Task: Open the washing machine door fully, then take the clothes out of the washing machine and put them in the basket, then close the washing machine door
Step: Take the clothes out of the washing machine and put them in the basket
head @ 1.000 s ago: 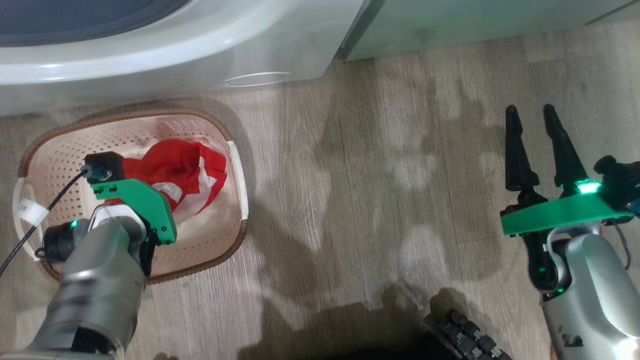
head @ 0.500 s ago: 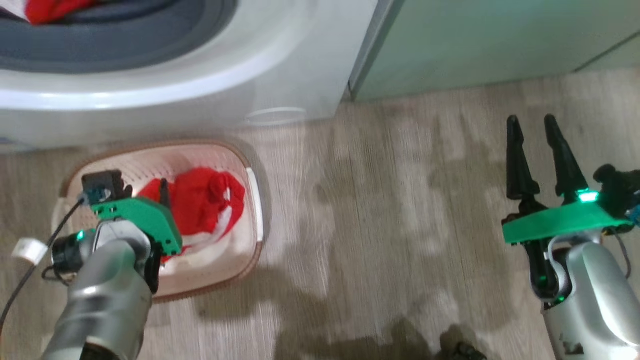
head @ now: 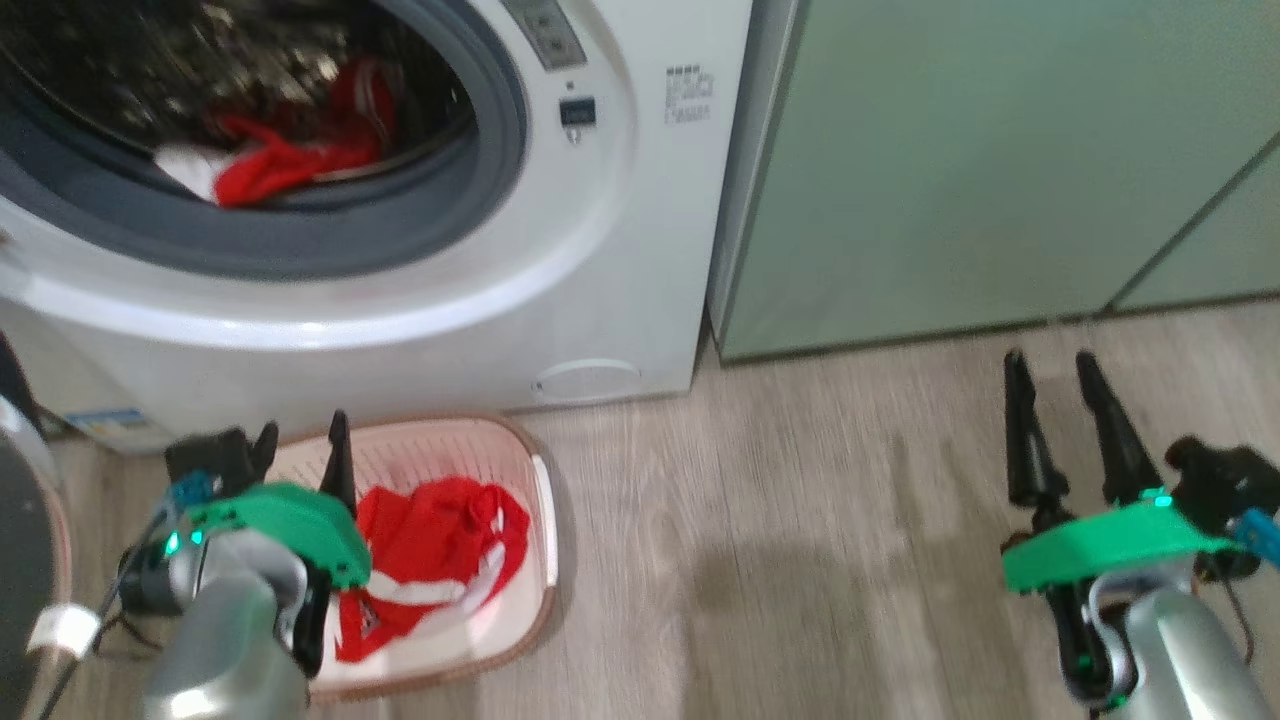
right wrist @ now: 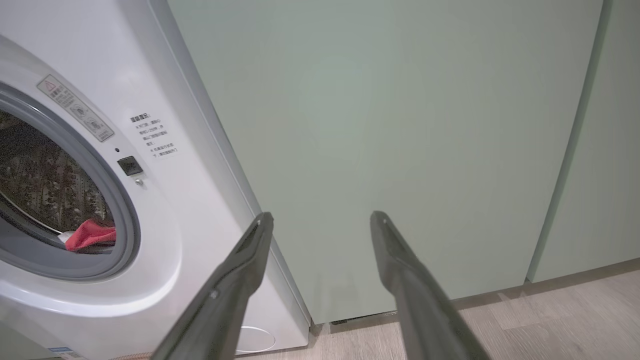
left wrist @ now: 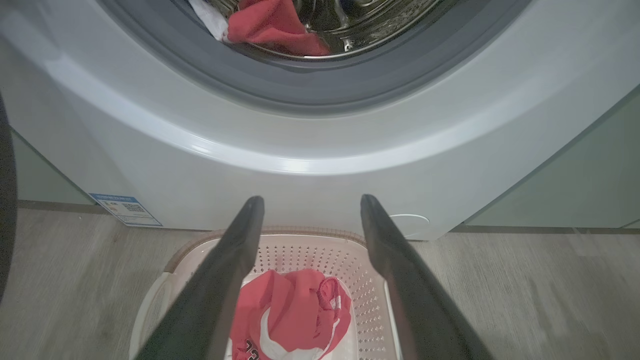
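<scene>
left gripper (left wrist: pixel 310 199) and right gripper (right wrist: pixel 321 215) gape empty; print on the washing machine (head: pixel 600 250) sticker (left wrist: pixel 125 210) and jersey (left wrist: pixel 295 305) is unreadable.

Red jersey (head: pixel 440 540) crumpled in cream basket (head: pixel 440 455)

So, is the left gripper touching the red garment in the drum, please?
Apart. In the left wrist view the left gripper ends low before the washing machine front; the red garment lies in the drum.

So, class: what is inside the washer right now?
A red garment and a white piece beside it lie near the front of the drum. Anything under them, or farther back, is hidden.
</scene>
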Controlling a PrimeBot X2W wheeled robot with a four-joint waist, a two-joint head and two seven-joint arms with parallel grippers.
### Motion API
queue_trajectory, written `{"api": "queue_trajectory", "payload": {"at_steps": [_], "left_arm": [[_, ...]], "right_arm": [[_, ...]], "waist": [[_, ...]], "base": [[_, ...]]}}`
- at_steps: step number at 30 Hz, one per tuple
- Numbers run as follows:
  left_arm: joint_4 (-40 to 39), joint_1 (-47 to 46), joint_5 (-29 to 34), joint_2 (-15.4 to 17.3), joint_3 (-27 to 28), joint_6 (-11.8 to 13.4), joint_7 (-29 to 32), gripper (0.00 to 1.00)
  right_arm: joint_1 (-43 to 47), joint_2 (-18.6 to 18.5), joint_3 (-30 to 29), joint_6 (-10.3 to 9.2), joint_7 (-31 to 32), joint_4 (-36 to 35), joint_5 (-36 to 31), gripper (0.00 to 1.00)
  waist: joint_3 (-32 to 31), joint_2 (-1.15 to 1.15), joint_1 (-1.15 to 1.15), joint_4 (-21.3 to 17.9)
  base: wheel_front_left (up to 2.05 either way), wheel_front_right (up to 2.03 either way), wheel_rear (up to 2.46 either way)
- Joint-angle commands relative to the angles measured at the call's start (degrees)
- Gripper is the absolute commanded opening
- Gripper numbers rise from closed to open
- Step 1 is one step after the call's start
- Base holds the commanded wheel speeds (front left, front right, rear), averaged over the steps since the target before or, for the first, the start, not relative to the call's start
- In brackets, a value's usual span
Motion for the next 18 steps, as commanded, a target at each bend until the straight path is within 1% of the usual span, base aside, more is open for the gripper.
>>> {"api": "queue_trajectory", "payload": {"at_steps": [1,3,4,10,18], "left_arm": [[-4.25,2.01,1.19,1.97,2.84,-0.10,-0.60,1.00],[-7.31,4.71,1.85,1.88,3.93,-0.26,-0.60,1.00],[-7.31,4.71,1.85,1.88,3.93,-0.26,-0.60,1.00],[-16.30,11.51,3.77,1.23,6.73,-0.99,-0.60,1.00],[-22.86,17.34,5.19,-0.36,9.19,-1.73,-0.61,1.00]], "right_arm": [[1.63,-0.21,1.32,-0.04,-0.52,-1.29,-0.68,1.00],[2.96,-0.30,1.43,-0.04,-0.52,-1.14,-0.83,1.00],[2.96,-0.30,1.43,-0.04,-0.52,-1.14,-0.83,1.00],[5.55,-0.29,1.47,-0.04,-0.52,-1.42,-1.43,1.00],[8.19,-0.07,1.77,-0.04,-0.52,-1.88,-3.23,1.00]], "waist": [[-5.77,0.00,0.00,0.82],[-7.83,0.00,0.00,1.06],[-7.83,0.00,0.00,1.06],[-11.06,0.00,0.00,1.62],[-13.16,0.00,0.00,2.24]], "base": [[0.00,0.00,0.00],[0.00,0.00,0.00],[0.00,0.00,0.00],[0.00,0.00,0.00],[0.00,0.00,0.00]]}}
